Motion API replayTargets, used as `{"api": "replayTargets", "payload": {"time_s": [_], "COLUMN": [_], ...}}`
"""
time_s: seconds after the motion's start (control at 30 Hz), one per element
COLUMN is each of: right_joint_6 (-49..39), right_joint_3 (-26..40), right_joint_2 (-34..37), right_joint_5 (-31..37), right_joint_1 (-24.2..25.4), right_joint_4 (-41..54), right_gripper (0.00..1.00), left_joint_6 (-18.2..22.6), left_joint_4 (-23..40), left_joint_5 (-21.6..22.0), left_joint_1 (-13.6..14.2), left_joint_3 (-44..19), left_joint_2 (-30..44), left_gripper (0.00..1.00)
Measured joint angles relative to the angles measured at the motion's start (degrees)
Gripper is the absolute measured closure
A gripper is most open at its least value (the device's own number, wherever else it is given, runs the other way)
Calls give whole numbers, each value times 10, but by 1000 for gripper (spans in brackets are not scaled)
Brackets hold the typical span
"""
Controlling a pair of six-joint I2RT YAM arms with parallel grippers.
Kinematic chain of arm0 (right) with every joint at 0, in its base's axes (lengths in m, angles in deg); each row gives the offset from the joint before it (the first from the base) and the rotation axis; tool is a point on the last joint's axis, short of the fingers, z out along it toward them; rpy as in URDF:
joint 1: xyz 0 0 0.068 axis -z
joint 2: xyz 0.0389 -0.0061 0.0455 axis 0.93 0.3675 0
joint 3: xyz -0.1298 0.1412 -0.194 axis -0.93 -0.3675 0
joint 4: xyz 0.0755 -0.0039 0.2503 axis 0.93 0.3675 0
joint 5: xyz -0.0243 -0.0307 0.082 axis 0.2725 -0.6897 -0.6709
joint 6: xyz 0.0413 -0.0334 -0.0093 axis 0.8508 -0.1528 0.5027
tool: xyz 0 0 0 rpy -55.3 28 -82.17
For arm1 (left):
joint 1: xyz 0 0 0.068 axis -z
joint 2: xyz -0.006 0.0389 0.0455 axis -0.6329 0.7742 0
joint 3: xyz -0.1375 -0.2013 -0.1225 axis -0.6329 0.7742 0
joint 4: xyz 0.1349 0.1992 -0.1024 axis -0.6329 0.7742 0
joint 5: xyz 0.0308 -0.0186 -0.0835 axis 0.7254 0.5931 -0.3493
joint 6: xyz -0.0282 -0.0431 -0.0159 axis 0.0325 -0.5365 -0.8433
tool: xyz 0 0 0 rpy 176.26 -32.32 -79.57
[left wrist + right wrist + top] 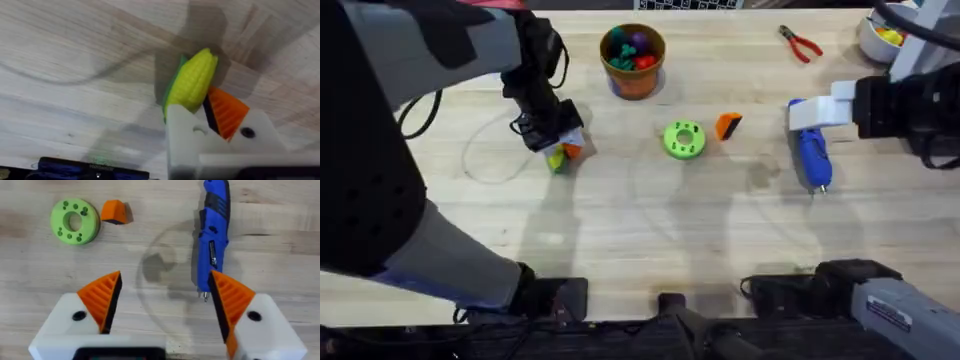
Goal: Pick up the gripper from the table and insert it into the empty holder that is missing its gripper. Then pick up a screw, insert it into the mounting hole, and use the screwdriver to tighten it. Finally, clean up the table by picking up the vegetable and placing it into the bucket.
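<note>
The left gripper (202, 112) has its jaws closed on the vegetable (192, 85), pinching the little yellow-green cob between a bare white mount and one orange pad, low over the surface (620, 230). The bucket (633, 62) sits near, up and to the right, with open wood between for a short carry. The right gripper (162, 302) hangs with jaws spread wide beside the screwdriver (212, 235); the loose orange gripper (114, 211) lies by the green disc (74, 221), untouched.
</note>
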Motion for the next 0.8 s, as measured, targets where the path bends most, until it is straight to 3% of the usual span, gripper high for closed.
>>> {"api": "replayTargets", "payload": {"time_s": [0.3, 0.53, 0.8], "right_joint_6": [0, 0, 0], "right_joint_3": [0, 0, 0], "right_joint_2": [0, 0, 0], "right_joint_5": [0, 0, 0], "right_joint_1": [0, 0, 0], "right_joint_4": [0, 0, 0], "right_gripper": [8, 8, 7], "left_joint_6": [26, 68, 120], "left_joint_4": [21, 54, 66], "left_joint_5": [2, 3, 3], "left_joint_1": [0, 8, 23], "left_joint_3": [-2, -56, -97], "left_joint_2": [0, -3, -115], "left_gripper": [997, 997, 997]}}
